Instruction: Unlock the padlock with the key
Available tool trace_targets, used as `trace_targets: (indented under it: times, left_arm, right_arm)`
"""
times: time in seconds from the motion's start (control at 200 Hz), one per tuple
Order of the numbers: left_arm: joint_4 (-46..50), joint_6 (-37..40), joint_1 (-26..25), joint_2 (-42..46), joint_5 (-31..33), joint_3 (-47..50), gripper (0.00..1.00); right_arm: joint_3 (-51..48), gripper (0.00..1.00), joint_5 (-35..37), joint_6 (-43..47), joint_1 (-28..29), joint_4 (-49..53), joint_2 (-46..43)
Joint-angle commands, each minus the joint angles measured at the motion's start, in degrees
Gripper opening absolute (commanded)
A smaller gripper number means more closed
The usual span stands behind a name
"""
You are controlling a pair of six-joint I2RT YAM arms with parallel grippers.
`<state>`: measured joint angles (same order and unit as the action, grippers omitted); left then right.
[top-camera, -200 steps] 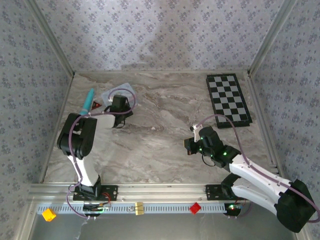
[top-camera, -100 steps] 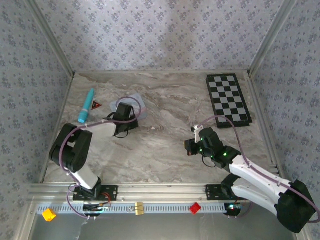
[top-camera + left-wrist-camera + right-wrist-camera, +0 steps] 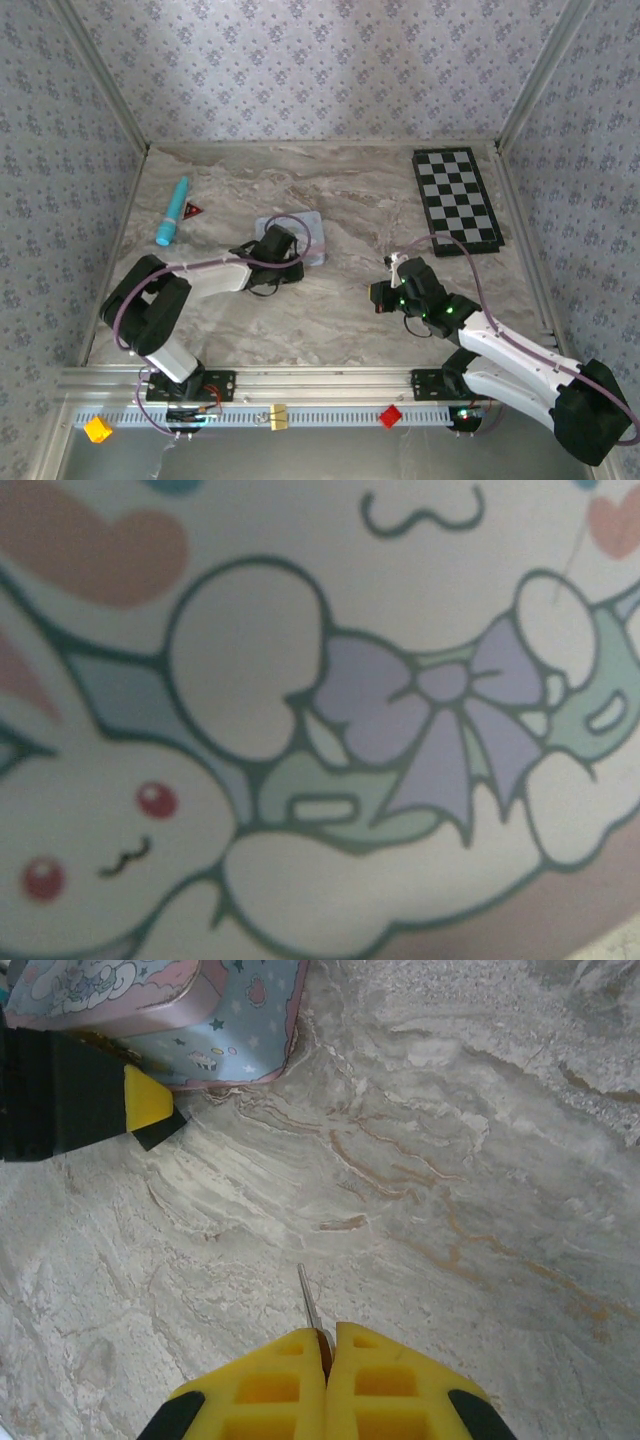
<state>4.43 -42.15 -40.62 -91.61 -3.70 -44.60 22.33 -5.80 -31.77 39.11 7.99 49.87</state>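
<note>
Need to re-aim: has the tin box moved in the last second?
Yes. The tin box moved right and toward the arms, closer to the chessboard.

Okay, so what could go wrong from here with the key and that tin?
The right gripper pinches the thin key by one end only, so it may twist or slip when pressed into a lock. The left gripper sits right against the tin, which could slide on the smooth marble table.

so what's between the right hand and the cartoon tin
Only bare marble table in the right wrist view, between the tin and the right hand pinching the key.
</note>
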Motion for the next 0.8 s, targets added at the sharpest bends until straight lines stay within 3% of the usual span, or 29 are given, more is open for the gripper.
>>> trace_targets:
  times: [0.0, 0.19, 0.485, 0.795]
  left_arm:
    - [1.1, -1.8, -1.6, 1.3, -3.2, 1.5, 0.09]
    - [-0.2, -2.3, -1.8, 3.2, -3.6, 5.1, 0.11]
    - [-2.1, -1.7, -1.8, 6.4, 0.0, 9.2, 0.26]
    - [-8.9, -3.4, -1.9, 11.9, 4.6, 15.6, 0.36]
  right_arm:
    - [-0.1, 0.00, 0.3, -1.9, 0.7, 0.6, -0.3]
    - [0.3, 0.00, 0.6, -2.9, 1.5, -1.0, 1.7]
    - [1.9, 0.00, 1.7, -3.0, 3.5, -2.0, 5.0]
    - [1.9, 0.00, 2.8, -3.2, 4.6, -2.5, 5.1]
